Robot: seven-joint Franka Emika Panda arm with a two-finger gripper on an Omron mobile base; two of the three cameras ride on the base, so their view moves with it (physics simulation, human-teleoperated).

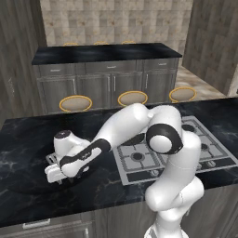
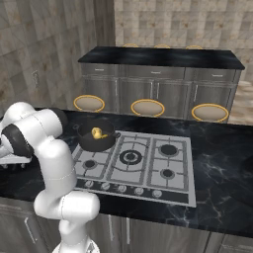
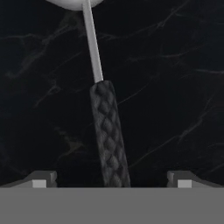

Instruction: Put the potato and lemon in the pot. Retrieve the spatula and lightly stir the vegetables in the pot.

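In the hand view the spatula (image 3: pixel 109 135) lies flat on the black marble counter (image 3: pixel 175 65) and runs from the bottom middle up to the top of the frame: fat black woven grip low down, then a thin silver rod, then a bit of pale round head at the very top edge. The gripper (image 3: pixel 111 178) sits right over the grip w/ its two little tips far apart, one at the lower left corner & one at the lower right. The jaws are as wide as they go and hold nothing; the grip is between them but not pinched. In the left base view the arm bends down to the lower left of the frame & the gripper (image 1: pixel 55 173) is low by the counter (can't tell if it touches). In the right base view the pot (image 2: pixel 97 138) sits on the back left burner of the stove (image 2: pixel 148 168), left of the middle of the frame. Inside it are the vegetables (image 2: pixel 97 133), seen as small yellow lumps. The pot is well apart from the gripper, which is off at the left edge of that frame.
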